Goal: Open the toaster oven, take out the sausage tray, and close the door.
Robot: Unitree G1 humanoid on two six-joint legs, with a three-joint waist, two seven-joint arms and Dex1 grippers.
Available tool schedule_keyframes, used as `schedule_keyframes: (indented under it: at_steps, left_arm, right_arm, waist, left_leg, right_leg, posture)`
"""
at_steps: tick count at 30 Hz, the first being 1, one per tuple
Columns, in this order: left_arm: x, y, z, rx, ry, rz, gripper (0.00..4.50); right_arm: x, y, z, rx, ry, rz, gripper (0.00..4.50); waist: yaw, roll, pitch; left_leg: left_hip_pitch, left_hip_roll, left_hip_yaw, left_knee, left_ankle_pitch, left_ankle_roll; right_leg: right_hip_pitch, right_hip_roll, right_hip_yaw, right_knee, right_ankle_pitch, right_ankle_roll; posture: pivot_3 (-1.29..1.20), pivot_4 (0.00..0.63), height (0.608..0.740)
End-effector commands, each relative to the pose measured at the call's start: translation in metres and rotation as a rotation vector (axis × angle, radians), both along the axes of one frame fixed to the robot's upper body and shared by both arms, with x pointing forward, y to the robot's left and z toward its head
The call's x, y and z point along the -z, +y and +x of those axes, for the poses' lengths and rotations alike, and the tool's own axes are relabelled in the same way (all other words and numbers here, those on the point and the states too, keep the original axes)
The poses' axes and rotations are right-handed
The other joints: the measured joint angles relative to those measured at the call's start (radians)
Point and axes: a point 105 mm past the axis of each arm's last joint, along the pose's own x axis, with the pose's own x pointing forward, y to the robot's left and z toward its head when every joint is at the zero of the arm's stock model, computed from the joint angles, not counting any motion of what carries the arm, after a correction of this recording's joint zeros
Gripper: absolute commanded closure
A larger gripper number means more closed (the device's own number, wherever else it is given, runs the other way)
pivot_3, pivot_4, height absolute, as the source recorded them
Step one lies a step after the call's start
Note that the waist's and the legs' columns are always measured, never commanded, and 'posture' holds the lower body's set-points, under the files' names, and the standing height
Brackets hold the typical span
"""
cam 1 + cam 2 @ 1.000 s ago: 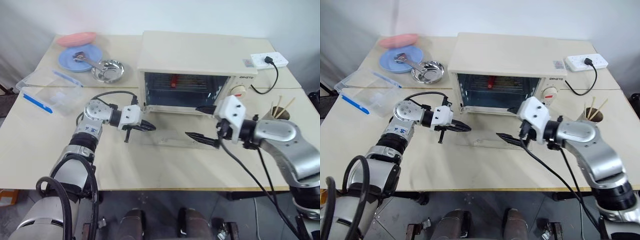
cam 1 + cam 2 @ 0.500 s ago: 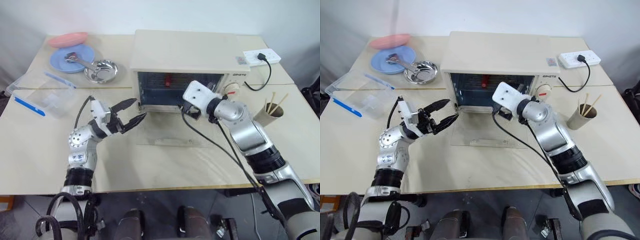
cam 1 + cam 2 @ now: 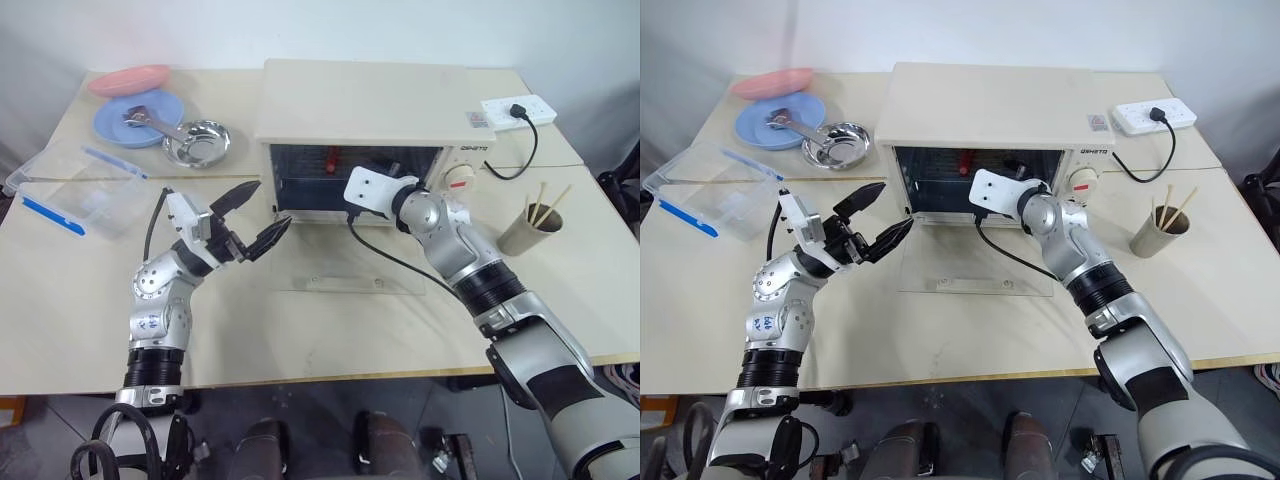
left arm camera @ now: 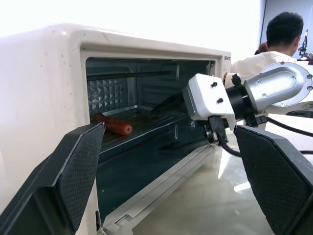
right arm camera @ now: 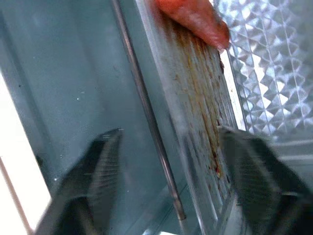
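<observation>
Now right pincer (image 5: 166,161) inside toaster oven (image 3: 365,105)

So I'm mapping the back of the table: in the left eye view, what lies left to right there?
Pink plate → blue plate → steel bowl → toaster oven → power strip.

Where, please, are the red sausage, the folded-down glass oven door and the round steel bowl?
Red sausage (image 4: 113,124), left wrist view, middle of its length.
Folded-down glass oven door (image 3: 345,270), left eye view, centre of the pane.
Round steel bowl (image 3: 836,145), right eye view, inside its base.
</observation>
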Motion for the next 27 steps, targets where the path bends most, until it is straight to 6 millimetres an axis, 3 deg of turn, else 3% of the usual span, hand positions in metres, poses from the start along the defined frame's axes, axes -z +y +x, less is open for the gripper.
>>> schedule_keyframes:
  at_steps: [1,6,7,20,27]
  left_arm:
    - [-0.012,-0.005,-0.005,0.023,-0.047,-0.018,0.0]
    - [-0.014,-0.006,-0.002,0.026,-0.047,-0.019,0.0]
    - [-0.014,-0.006,-0.001,0.027,-0.047,-0.02,0.0]
    - [-0.019,-0.012,0.011,0.037,-0.058,-0.012,0.0]
    - [-0.019,-0.01,0.015,0.037,-0.055,-0.002,0.0]
  right_arm:
    - [-0.019,0.004,-0.001,0.001,-0.105,-0.047,2.68]
    - [-0.017,0.006,-0.009,0.012,-0.145,-0.069,4.41]
    - [-0.015,0.006,-0.011,0.016,-0.152,-0.072,4.48]
    - [-0.011,0.005,-0.049,0.011,-0.279,-0.105,4.48]
    - [-0.009,-0.007,-0.071,0.0,-0.315,-0.117,4.48]
  waist:
    - [0.001,0.0,0.0]
    - [0.001,0.0,0.0]
    - [0.002,0.0,0.0]
    - [0.003,0.0,0.0]
    - [0.004,0.0,0.0]
  left_leg:
    - [0.0,0.0,0.0,0.0,0.0,0.0]
    - [0.0,0.0,0.0,0.0,0.0,0.0]
    - [0.0,0.0,0.0,0.0,0.0,0.0]
    - [0.0,0.0,0.001,-0.001,0.0,0.0]
    - [0.0,0.0,0.001,-0.001,0.0,0.0]
  right_leg:
    - [0.0,0.0,0.0,0.0,0.0,0.0]
    - [0.0,0.0,0.0,0.0,0.0,0.0]
    - [0.0,0.0,0.0,0.0,0.0,0.0]
    - [0.0,0.0,0.0,0.0,0.0,0.0]
    - [0.0,0.0,0.0,-0.001,0.0,0.0]
  posture:
    - [0.0,0.15,0.74]
    - [0.0,0.15,0.74]
    - [0.0,0.15,0.74]
    - [0.0,0.15,0.74]
    - [0.0,0.15,0.74]
